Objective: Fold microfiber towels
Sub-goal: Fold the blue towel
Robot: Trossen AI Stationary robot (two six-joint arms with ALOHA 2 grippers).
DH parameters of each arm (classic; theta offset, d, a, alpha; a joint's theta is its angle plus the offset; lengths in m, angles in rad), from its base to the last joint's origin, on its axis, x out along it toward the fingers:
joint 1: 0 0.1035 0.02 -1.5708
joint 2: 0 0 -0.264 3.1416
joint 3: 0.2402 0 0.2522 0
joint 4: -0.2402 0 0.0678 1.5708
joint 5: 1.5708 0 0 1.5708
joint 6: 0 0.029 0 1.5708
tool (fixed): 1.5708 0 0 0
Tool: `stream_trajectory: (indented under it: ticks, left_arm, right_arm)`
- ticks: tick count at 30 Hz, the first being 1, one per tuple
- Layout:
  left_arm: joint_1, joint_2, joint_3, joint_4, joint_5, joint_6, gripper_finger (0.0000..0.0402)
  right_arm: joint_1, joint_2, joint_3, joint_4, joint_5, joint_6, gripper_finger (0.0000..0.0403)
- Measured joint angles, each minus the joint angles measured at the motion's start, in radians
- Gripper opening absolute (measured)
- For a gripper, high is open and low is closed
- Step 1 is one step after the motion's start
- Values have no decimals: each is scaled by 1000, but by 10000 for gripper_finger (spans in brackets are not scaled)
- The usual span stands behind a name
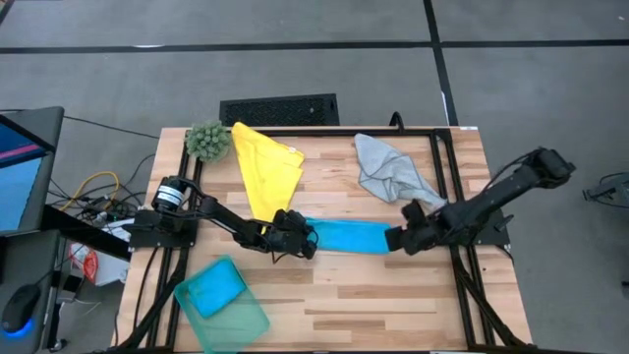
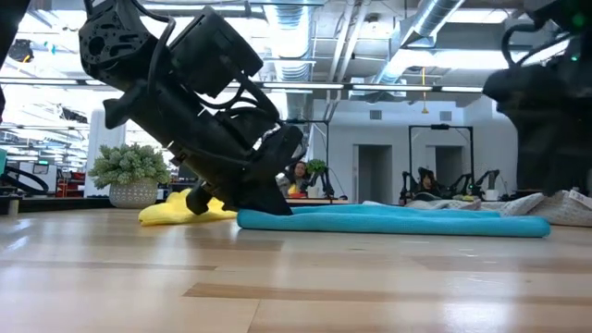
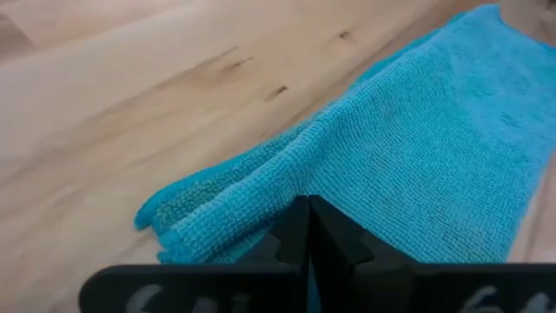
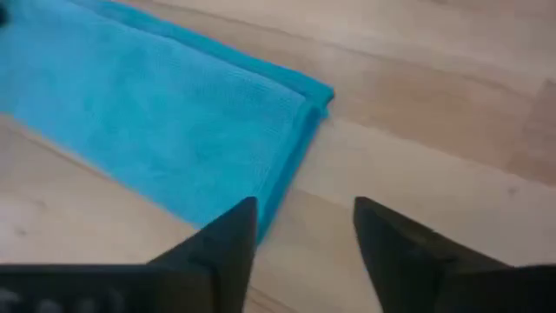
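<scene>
Left gripper (image 3: 308, 239) fingers pressed together over the near end of the blue towel (image 1: 349, 236); whether cloth is pinched between them is hidden. Blue towel lies folded into a long strip mid-table, between both grippers. Right gripper (image 4: 304, 235) fingers apart, just off the strip's far corner, holding nothing. Yellow towel (image 1: 265, 169) spread behind the left arm, its lower tip covered by the arm. Grey towel (image 1: 388, 169) crumpled near the back right. Teal bin (image 1: 221, 303) at the front left, partly hanging off the table (image 1: 373, 305).
</scene>
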Motion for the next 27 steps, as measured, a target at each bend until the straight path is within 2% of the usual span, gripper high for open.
stream_trajectory:
  ticks: [3, 5, 14, 17, 21, 27]
  left_arm:
    - [-1, 0, 0, 25, 42, 0, 0]
    - [-1, 0, 0, 28, 49, 3, 0]
    - [-1, 0, 3, 27, 52, 8, 0]
    - [-1, 0, 4, 34, 69, 8, 0]
    - [-1, 0, 4, 36, 72, 8, 0]
    - [-1, 0, 4, 41, 86, 8, 0]
  right_arm:
    - [11, 46, 0, 30, 4, 33, 252]
    - [11, 87, 1, 81, 7, 45, 262]
    - [24, 304, 15, 256, 8, 127, 264]
    - [29, 356, 61, 243, 13, 162, 261]
    - [14, 398, 107, 195, -2, 144, 222]
    - [9, 422, 117, 191, -9, 142, 119]
